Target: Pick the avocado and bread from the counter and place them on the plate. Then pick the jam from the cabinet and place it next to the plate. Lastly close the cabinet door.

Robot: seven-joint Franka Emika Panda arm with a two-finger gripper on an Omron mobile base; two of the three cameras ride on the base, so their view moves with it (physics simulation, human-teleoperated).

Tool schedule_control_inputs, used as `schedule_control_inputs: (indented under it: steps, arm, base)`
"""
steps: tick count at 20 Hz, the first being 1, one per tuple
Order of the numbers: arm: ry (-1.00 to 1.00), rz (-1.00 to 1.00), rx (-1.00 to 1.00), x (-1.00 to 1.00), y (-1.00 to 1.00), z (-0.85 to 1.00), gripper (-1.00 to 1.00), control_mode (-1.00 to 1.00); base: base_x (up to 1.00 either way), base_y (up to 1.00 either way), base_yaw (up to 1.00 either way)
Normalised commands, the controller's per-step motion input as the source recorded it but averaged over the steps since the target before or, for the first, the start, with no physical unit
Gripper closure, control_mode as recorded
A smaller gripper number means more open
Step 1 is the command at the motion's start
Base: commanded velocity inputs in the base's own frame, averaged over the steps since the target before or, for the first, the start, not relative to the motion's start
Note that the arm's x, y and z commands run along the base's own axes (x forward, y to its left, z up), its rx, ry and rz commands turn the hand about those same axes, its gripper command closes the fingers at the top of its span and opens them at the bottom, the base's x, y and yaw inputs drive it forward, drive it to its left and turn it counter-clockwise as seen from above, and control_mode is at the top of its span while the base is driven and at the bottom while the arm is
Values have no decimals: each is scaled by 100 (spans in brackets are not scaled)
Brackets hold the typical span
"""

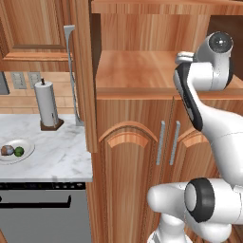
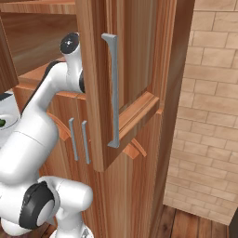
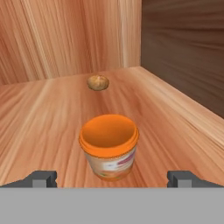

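A: How far along are we?

B: Judging by the left base view, the first part looks done: the bread (image 1: 6,150) and the avocado (image 1: 19,152) sit side by side on the plate (image 1: 27,147), out on the marble counter (image 1: 57,156) at the left. The jam, the spot beside the plate and the door are what's left.

A: And nearest the hand?

B: The gripper (image 3: 113,178) has its fingertips spread wide, one on each side of the view, holding nothing. The jam (image 3: 109,146) stands upright on the cabinet shelf (image 3: 43,127) just beyond and between them, apart from both tips.

A: Room to close on it?

B: I'd say yes. Bare shelf lies on both sides of the jar. The dark side wall (image 3: 183,48) is to the right, the shelf meeting it well clear of the jar.

A: Anything farther in?

B: A small brown roundish lump (image 3: 98,82) lies near the back corner, well behind the jar and out of the way.

A: The door?

B: The cabinet door (image 2: 130,74) stands open, its silver bar handle (image 2: 113,90) facing out.
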Motion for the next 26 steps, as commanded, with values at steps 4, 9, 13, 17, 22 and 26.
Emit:
schedule_control_inputs:
  steps: [4, 9, 13, 17, 22, 26]
  arm:
    - [0, 0, 0, 13, -1, -4, -100, -100]
    - [0, 0, 0, 15, -4, -9, -100, -100]
    - [0, 0, 0, 15, -10, -9, -100, -100]
    - [0, 0, 0, 19, -9, -10, -100, -100]
    - [0, 0, 0, 20, -5, -9, -100, -100]
    - [2, 0, 0, 28, 0, -8, -100, -100]
  base:
    - [0, 0, 0]
    - [0, 0, 0]
    - [0, 0, 0]
    - [0, 0, 0]
    - [0, 0, 0]
    - [0, 0, 0]
